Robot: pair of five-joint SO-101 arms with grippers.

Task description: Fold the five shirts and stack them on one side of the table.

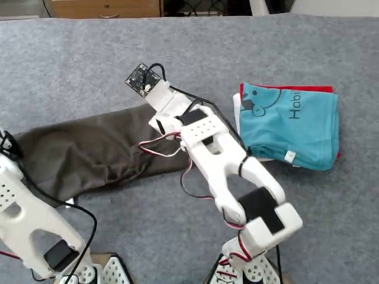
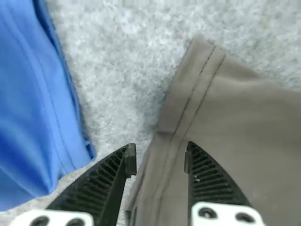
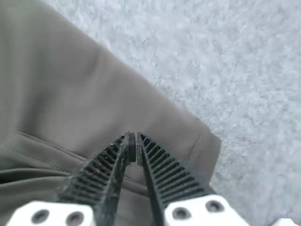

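Lying left of centre, the brown shirt [image 1: 89, 151] is sitting under the left gripper [image 2: 157, 162], spread astride its hem, and the right gripper [image 3: 136, 141], clenched, while a folded stack [image 1: 287, 124] is waiting at the table's right and a blue shirt [image 2: 28, 108] is seemingly remaining.

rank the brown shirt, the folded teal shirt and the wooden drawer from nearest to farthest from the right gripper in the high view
1. brown shirt: directly under the right gripper, which sits over one end of it.
2. teal shirt: folded, lying apart from the brown one, off to the arm's side.
3. wooden drawer: beyond the far edge of the table.
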